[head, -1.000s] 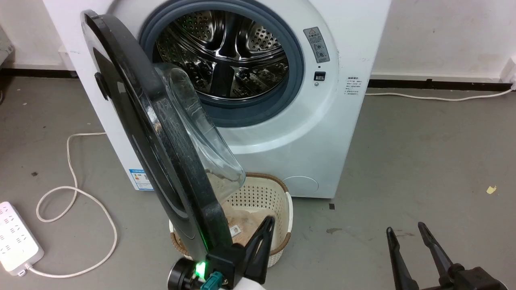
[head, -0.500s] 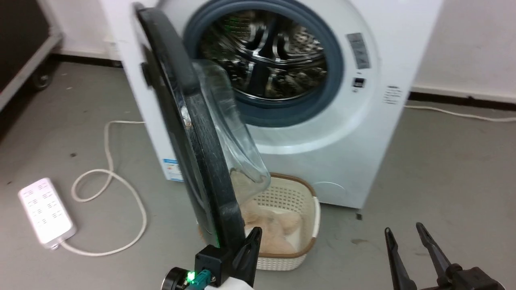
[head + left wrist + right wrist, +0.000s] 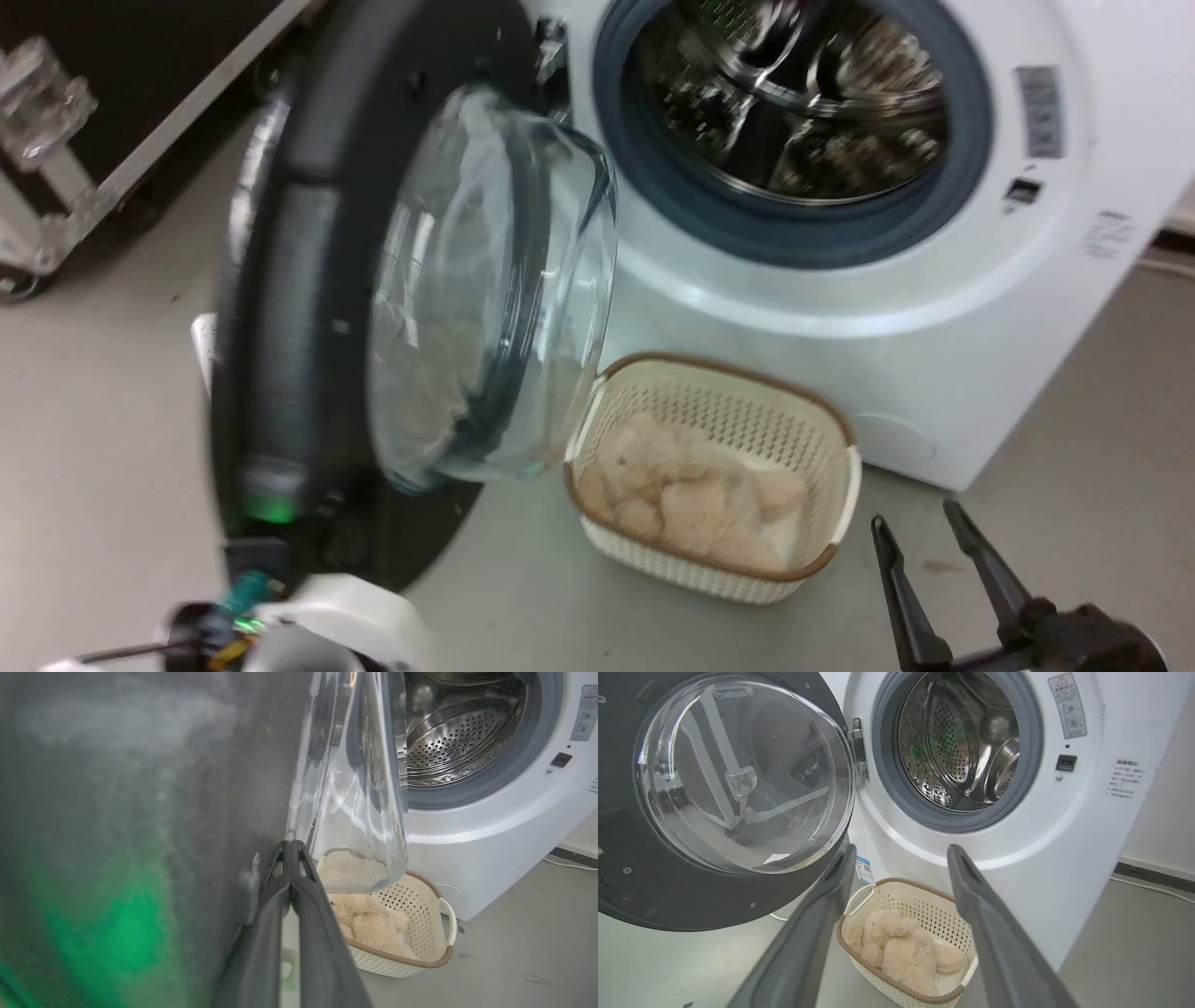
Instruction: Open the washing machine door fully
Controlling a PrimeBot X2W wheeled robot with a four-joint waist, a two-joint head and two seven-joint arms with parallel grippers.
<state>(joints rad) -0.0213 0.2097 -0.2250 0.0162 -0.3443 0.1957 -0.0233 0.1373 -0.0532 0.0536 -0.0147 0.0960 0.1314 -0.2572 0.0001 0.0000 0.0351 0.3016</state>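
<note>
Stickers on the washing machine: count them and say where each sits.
3. A grey warning sticker upper right of the drum opening; a printed label further right and lower; a blue-edged sticker low down, above the basket. The open door may hide others.

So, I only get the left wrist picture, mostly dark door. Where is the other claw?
Observer: The right claw is open and holds nothing, at the head view's lower right.
Operator: Can you see the hinge?
Observer: Yes, in the right wrist view the metal hinge joins the washing machine door to the white machine front.
Operator: What's past the door?
Observer: A black case with pale edging, at the head view's upper left.
</note>
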